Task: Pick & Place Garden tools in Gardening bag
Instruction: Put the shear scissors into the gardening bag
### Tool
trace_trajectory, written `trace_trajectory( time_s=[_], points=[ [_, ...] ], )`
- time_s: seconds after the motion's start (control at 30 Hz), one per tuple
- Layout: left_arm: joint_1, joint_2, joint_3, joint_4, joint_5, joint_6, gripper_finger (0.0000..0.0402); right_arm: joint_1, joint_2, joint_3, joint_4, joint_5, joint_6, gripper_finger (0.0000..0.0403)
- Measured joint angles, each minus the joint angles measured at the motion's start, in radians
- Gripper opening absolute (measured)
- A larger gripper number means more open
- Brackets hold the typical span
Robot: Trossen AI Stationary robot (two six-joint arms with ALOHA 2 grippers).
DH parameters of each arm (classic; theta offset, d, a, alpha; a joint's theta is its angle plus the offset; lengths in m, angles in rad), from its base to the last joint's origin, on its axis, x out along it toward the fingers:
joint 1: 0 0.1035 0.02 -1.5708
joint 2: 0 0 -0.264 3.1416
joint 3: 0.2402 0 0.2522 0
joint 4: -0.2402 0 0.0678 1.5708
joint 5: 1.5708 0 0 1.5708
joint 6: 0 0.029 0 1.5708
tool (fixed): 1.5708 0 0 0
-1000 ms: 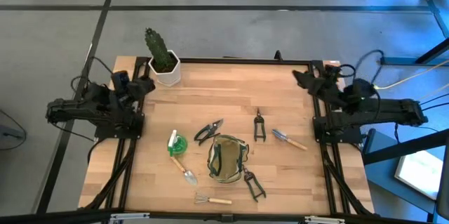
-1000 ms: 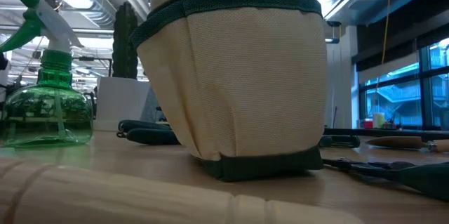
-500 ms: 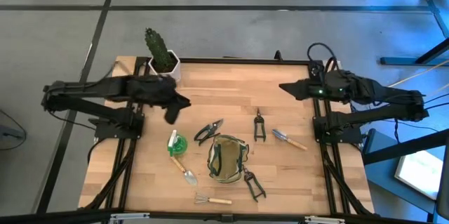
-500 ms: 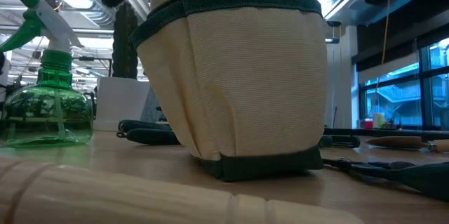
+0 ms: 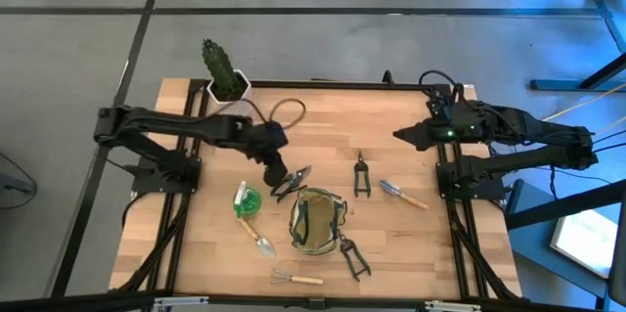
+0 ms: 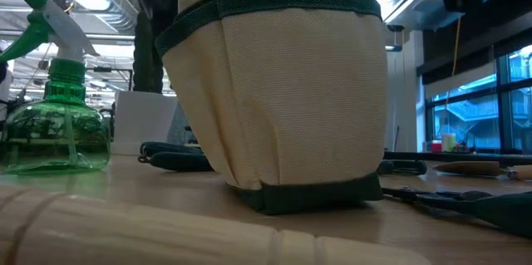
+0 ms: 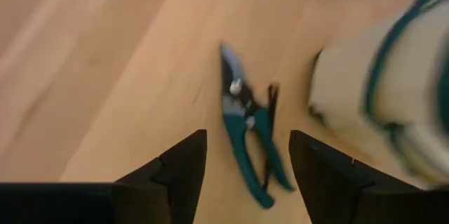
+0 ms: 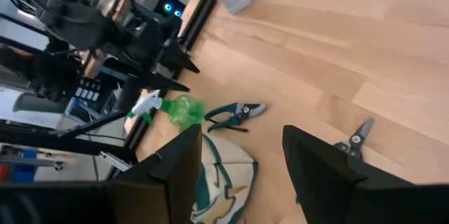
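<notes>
I see my left gripper with fingers apart above the shears, shears flat on the table just beside the bag, my right gripper spread, empty, well apart from the bag

Upright gardening bag amid scattered garden tools (none bagged).

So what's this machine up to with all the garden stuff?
It is packing garden tools into the gardening bag. The left gripper, fingers open, hovers just over the green-handled pruning shears lying beside the bag. The right gripper waits open above the table's far right side. Nothing is held; the other tools lie around the bag.
</notes>
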Motion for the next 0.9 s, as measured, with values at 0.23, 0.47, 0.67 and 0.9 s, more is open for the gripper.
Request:
trace_trajectory(
  time_s=[0.23, 0.47, 0.67, 0.9],
  points=[
    [-0.100, 0.184, 0.136, -0.121, -0.092, 0.064, 0.0164, 0.001, -0.010, 0.000, -0.022, -0.023, -0.039, 0.0202],
    [-0.119, 0.279, 0.190, -0.122, -0.088, -0.006, 0.0165, 0.001, -0.013, 0.000, -0.023, -0.047, -0.064, 0.0202],
    [-0.112, 0.347, 0.189, -0.119, -0.040, 0.003, 0.0173, 0.001, -0.013, 0.000, -0.046, -0.058, -0.074, 0.0202],
    [-0.102, 0.361, 0.186, -0.137, -0.037, 0.033, 0.0173, 0.001, -0.016, 0.000, -0.067, -0.073, -0.093, 0.0202]
  ],
)
